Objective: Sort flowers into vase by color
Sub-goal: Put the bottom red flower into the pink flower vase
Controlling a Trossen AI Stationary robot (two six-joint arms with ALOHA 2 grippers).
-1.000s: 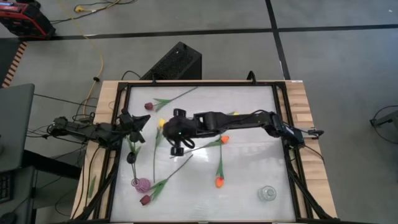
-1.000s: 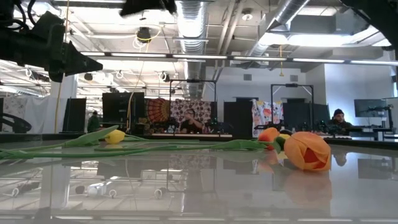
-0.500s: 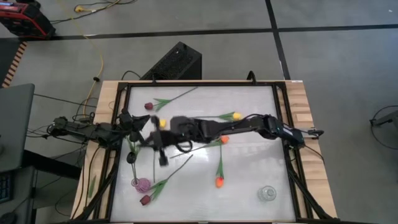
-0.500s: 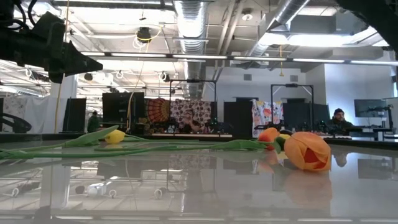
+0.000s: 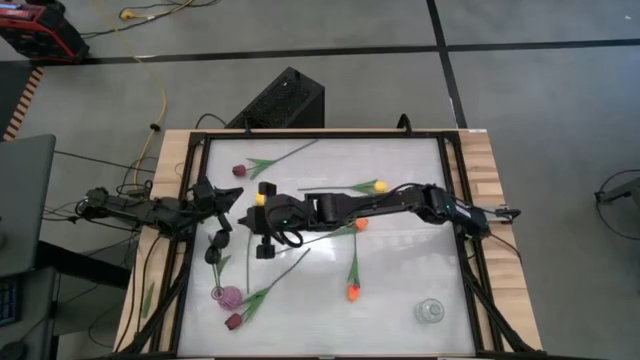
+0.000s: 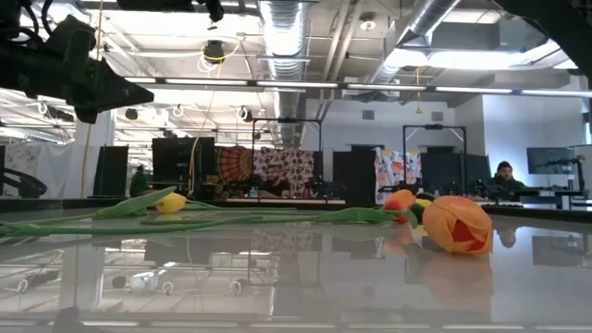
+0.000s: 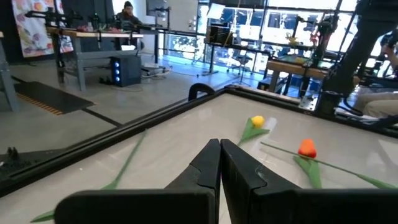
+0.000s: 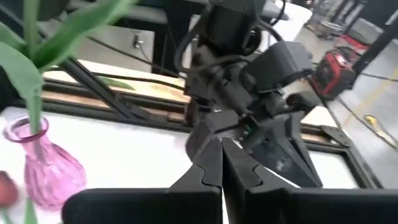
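lying nearest the table's front edge in the high view, a dark maroon tulip [image 5: 233, 321] rests just beside the pink vase [image 5: 231, 296], which already holds a green stem [image 5: 214, 258]. a clear vase [image 5: 430, 311] stands well apart at the front right corner. an orange tulip [image 5: 352, 292] lies flat between the two vases, and in the low view it shows as the big orange head [image 6: 456, 225] on the glossy table [image 5: 400, 190].

farther in, the right gripper [image 5: 262, 222] reaches across to the left half of the table, jaws pressed together with nothing between them; its wrist view looks straight at the left arm's wrist. the left gripper [image 5: 222, 199] hovers at the table's left edge, facing it, jaws likewise together and holding nothing. a yellow tulip [image 5: 259, 198] lies between them, another orange tulip [image 5: 361, 224] just beside the right arm, and a second yellow tulip [image 5: 379, 186] behind that arm.

farthest back, a maroon tulip [image 5: 238, 171] lies near the rear left corner.
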